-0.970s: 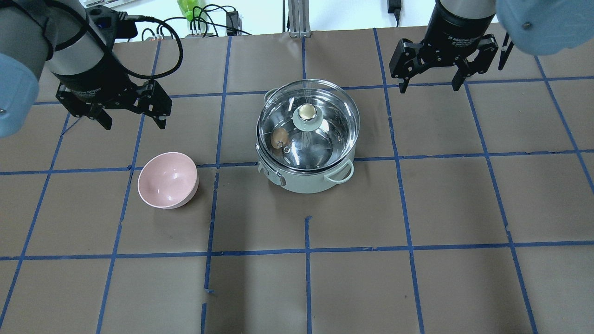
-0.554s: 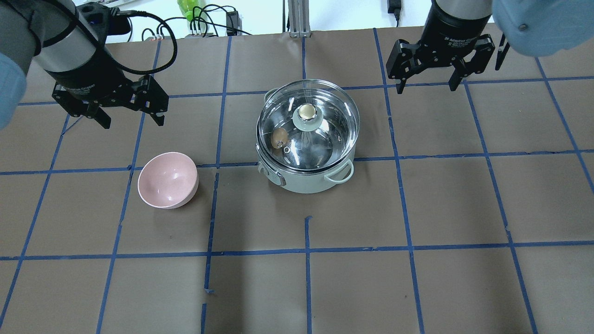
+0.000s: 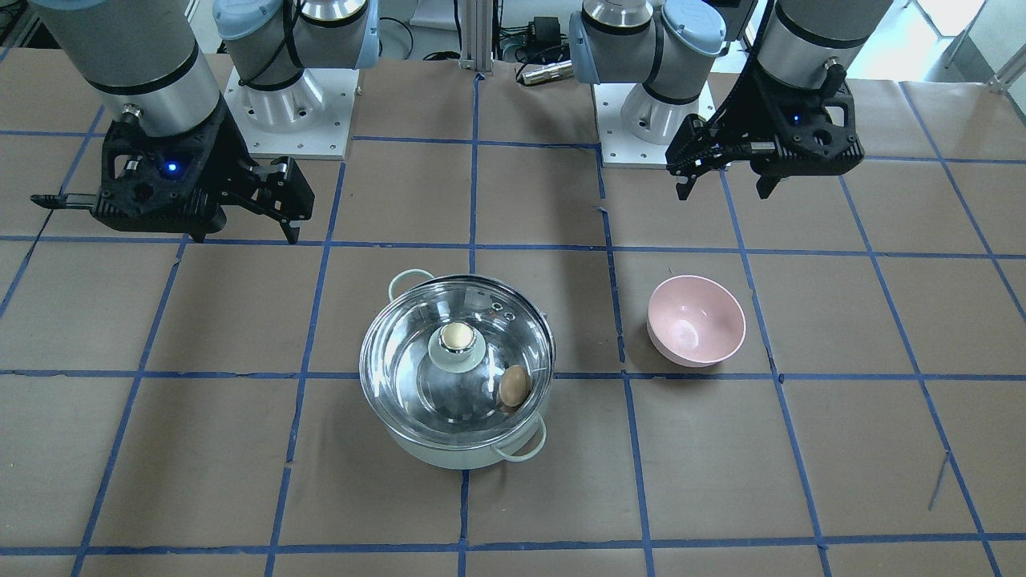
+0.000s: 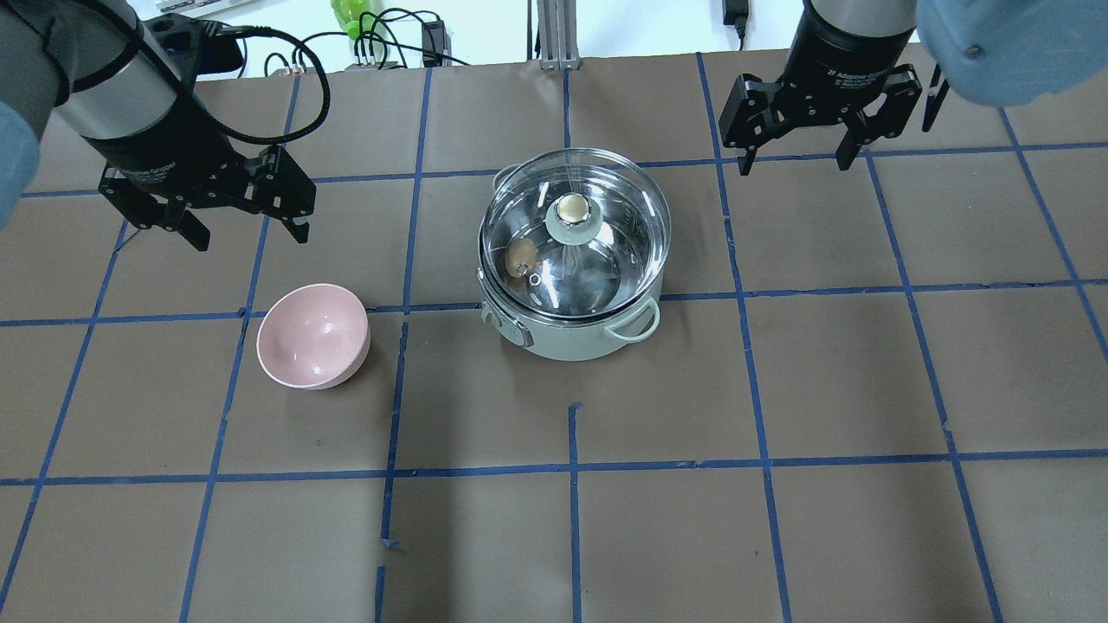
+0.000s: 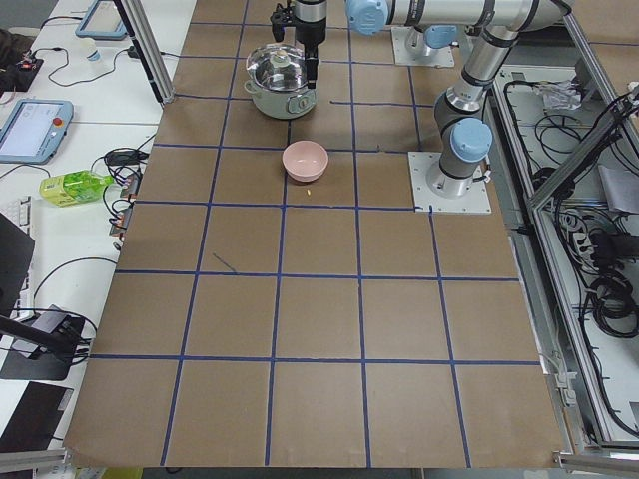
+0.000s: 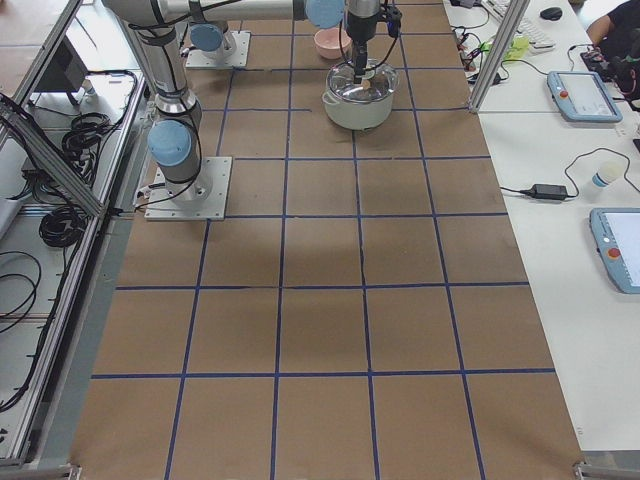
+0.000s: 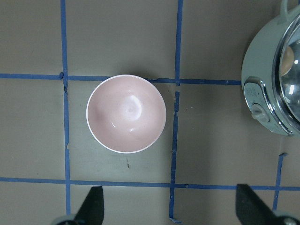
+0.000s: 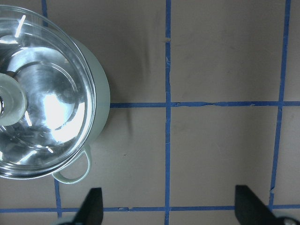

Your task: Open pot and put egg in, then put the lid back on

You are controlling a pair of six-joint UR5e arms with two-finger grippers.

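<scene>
The mint-green pot (image 4: pixel 578 339) (image 3: pixel 449 455) stands mid-table with the glass lid (image 4: pixel 623 216) (image 3: pixel 401 353) sitting on it. The tan egg (image 4: pixel 519 256) (image 3: pixel 514 386) lies inside the pot, seen through the glass. My left gripper (image 4: pixel 247 234) (image 3: pixel 725 191) is open and empty, high above the table, left of the pot. My right gripper (image 4: pixel 798 163) (image 3: pixel 240 232) is open and empty, high and to the pot's far right. The left wrist view shows the pot's edge (image 7: pixel 262 93); the right wrist view shows pot (image 8: pixel 101 89) and lid (image 8: pixel 47 93).
An empty pink bowl (image 4: pixel 313 336) (image 3: pixel 696 320) (image 7: pixel 126 114) stands left of the pot, below my left gripper. Blue tape lines cross the brown table cover. Cables and a green bottle (image 4: pixel 351 17) lie beyond the table's far edge.
Both arms have stayed practically still. Pot, lid, egg and bowl have not moved.
</scene>
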